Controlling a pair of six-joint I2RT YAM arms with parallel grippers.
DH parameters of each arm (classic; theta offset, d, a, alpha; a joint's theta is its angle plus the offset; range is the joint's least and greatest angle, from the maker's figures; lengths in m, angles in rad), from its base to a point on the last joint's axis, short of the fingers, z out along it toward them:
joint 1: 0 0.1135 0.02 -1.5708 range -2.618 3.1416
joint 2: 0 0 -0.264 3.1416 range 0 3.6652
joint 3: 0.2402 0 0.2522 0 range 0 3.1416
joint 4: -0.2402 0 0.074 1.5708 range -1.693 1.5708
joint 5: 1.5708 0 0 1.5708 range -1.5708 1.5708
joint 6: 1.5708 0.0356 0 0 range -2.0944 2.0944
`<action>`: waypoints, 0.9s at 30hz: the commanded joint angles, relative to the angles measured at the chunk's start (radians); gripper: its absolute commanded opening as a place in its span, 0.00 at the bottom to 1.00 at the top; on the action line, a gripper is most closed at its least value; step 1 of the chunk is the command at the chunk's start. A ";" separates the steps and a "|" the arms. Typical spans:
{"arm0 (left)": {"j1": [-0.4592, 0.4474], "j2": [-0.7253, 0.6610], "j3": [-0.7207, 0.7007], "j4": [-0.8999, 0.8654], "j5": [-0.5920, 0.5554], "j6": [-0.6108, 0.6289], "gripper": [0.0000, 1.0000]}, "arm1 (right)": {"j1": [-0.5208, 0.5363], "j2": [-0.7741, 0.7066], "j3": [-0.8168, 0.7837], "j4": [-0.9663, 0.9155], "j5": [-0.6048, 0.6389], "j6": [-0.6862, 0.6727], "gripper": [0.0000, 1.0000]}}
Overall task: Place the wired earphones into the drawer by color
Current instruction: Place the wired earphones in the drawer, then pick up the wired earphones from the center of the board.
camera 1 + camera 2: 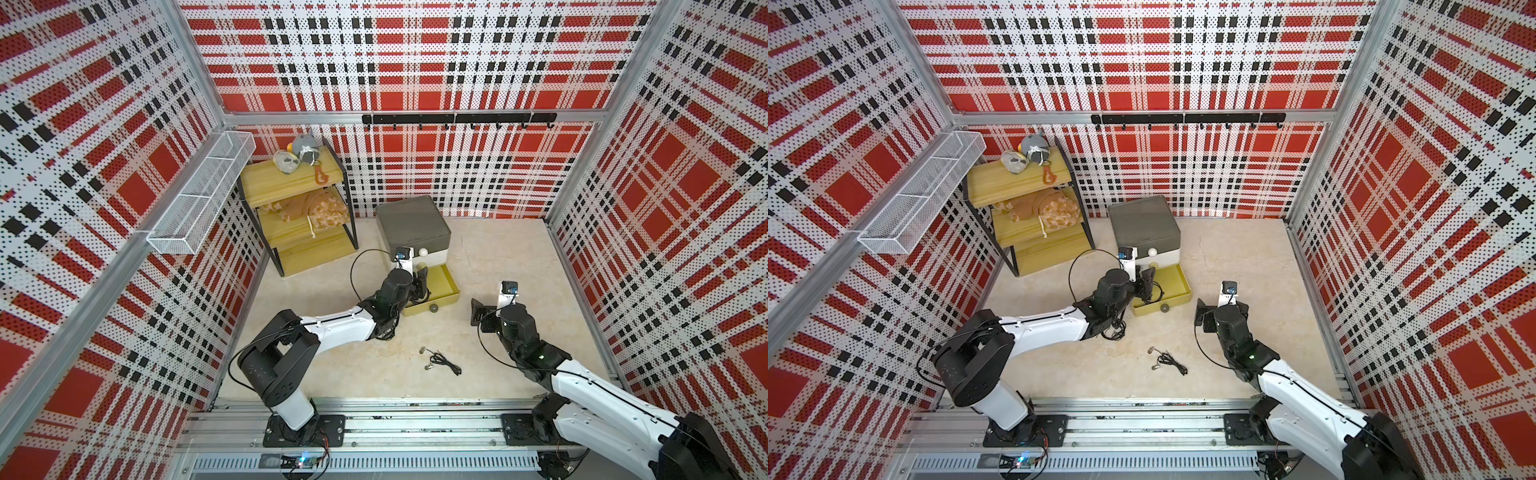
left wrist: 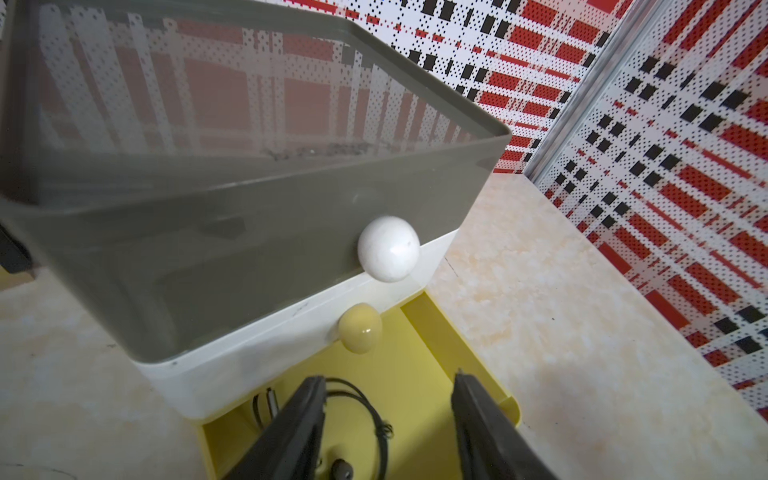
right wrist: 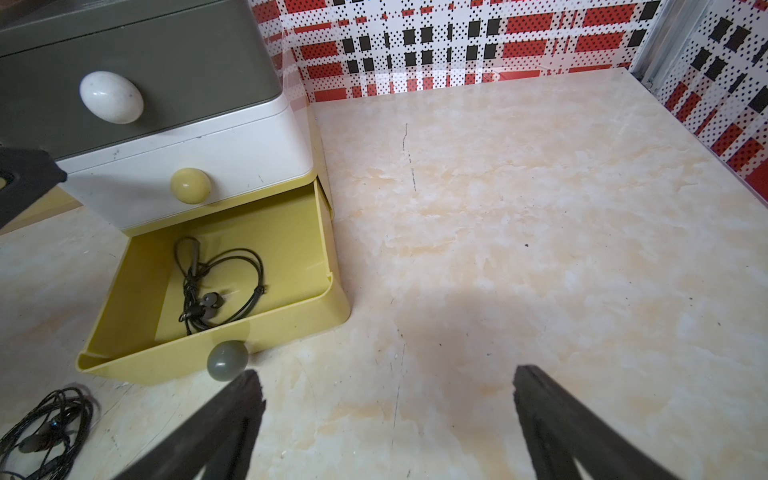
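Observation:
The yellow bottom drawer (image 1: pixel 452 286) (image 3: pixel 137 361) of the small chest is pulled out. A black set of wired earphones (image 3: pixel 208 286) (image 2: pixel 376 419) lies loose on its floor. My left gripper (image 2: pixel 388 376) (image 1: pixel 422 282) hangs over the drawer, open, with nothing between its fingers. Another black set (image 1: pixel 442 361) (image 1: pixel 1167 360) lies on the table in front of the drawer. A third black bundle (image 3: pixel 45 428) sits by the drawer's front corner, under my left arm. My right gripper (image 3: pixel 386 372) (image 1: pixel 482 311) is open and empty, low over bare table right of the drawer.
The chest has a grey top drawer (image 1: pixel 411 224) with a white knob (image 3: pixel 111 97) and a white middle drawer (image 3: pixel 187 158) with a yellow knob, both pushed in. A wooden shelf rack (image 1: pixel 299 208) with soft toys stands at back left. A white wire basket (image 1: pixel 203 195) hangs on the left wall.

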 commanded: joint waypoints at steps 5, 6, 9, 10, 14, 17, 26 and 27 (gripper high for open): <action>0.003 -0.168 -0.120 -0.049 -0.102 -0.115 0.90 | -0.007 -0.019 -0.015 0.013 0.001 -0.006 1.00; 0.008 -0.191 -0.130 -0.078 -0.111 -0.134 0.92 | -0.007 -0.017 -0.016 0.014 -0.001 -0.006 1.00; 0.019 -0.238 -0.153 -0.173 -0.117 -0.178 0.95 | -0.007 -0.011 -0.014 0.016 -0.005 -0.004 1.00; 0.020 -0.248 -0.155 -0.201 -0.116 -0.189 0.95 | -0.007 -0.008 -0.013 0.015 -0.008 -0.005 1.00; 0.021 -0.276 -0.173 -0.315 -0.101 -0.228 0.96 | -0.007 -0.003 -0.014 0.019 0.000 -0.006 1.00; 0.016 -0.297 -0.207 -0.358 -0.077 -0.250 0.96 | -0.007 0.007 -0.012 0.023 -0.003 -0.007 1.00; 0.002 -0.305 -0.286 -0.390 -0.020 -0.301 0.91 | -0.007 0.037 -0.009 0.030 -0.006 -0.009 1.00; 0.000 -0.302 -0.289 -0.390 -0.018 -0.306 0.90 | -0.008 0.037 -0.009 0.030 -0.008 -0.009 1.00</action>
